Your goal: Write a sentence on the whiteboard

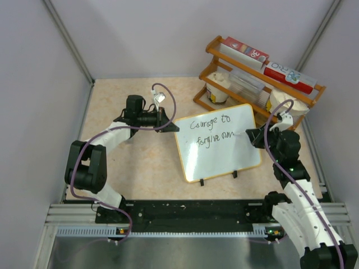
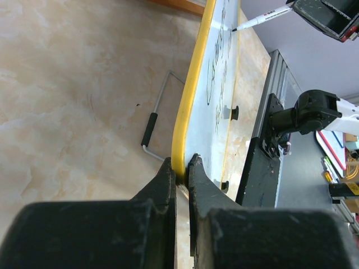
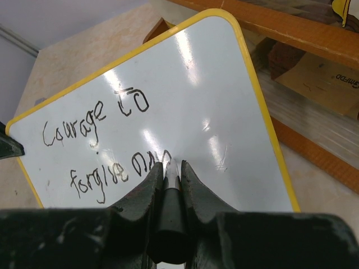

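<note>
The whiteboard (image 1: 238, 152) stands tilted on its two black feet near the table's middle, its yellow rim (image 2: 189, 101) seen edge-on in the left wrist view. The sentence (image 1: 210, 130) reads "Courage to" above "forgive" and a few more letters (image 3: 95, 140). My left gripper (image 1: 171, 128) is shut on the board's left edge, rim pinched between the jaws (image 2: 181, 168). My right gripper (image 1: 251, 136) is shut on a black-and-white marker (image 3: 171, 190), whose tip touches the whiteboard (image 3: 224, 95) at the end of the second line. The marker (image 2: 259, 20) also shows in the left wrist view.
A wooden rack (image 1: 255, 98) with red boxes, plastic lids and white cups stands right behind the board, close to my right gripper. A wire prop with a black sleeve (image 2: 152, 123) lies behind the board. A metal rail (image 1: 190, 216) runs along the near edge.
</note>
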Robot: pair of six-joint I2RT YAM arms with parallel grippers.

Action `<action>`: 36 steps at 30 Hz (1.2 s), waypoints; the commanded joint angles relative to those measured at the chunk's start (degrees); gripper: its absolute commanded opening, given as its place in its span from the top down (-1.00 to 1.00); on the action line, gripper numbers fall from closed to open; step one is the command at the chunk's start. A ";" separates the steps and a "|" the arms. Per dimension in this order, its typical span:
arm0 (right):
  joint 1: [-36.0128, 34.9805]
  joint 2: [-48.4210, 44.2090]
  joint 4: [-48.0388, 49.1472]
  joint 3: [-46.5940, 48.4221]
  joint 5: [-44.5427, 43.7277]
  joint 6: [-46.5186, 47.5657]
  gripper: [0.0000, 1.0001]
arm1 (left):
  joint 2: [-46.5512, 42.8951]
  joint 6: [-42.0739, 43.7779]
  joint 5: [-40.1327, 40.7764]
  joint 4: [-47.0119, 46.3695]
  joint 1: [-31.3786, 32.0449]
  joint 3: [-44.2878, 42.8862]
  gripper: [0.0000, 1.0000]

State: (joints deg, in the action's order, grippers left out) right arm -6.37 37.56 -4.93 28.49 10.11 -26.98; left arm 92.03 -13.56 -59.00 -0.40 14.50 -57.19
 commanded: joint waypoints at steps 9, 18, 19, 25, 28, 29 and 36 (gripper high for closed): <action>-0.22 -0.73 -0.96 -1.24 -0.35 1.58 1.00 | 2.37 11.19 5.13 2.42 3.34 2.96 1.00; -0.22 -0.56 -0.96 -1.07 -2.19 1.58 1.00 | 2.28 11.19 5.12 2.34 3.34 2.87 1.00; -0.31 -0.47 -1.05 -0.98 -2.29 1.49 1.00 | 2.37 11.19 5.13 2.42 3.34 2.87 1.00; -0.22 -0.47 -0.87 -0.19 -3.78 1.49 1.00 | 2.28 11.19 5.04 2.34 3.34 2.87 1.00; -0.22 -0.03 -0.52 0.34 -4.31 1.49 1.00 | 2.19 11.19 4.95 2.34 3.34 2.96 1.00; -0.31 0.23 -0.35 0.34 -4.57 1.49 1.00 | 2.28 11.19 4.95 2.34 3.25 2.87 1.00; -0.22 1.46 2.29 1.48 -4.83 0.44 1.00 | 2.19 11.19 5.04 2.34 3.34 2.96 1.00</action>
State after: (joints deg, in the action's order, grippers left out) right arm -6.37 37.69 -4.86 27.88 8.82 -27.07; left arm 92.05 -13.56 -58.87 -0.38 14.50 -57.19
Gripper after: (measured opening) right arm 0.121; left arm 0.055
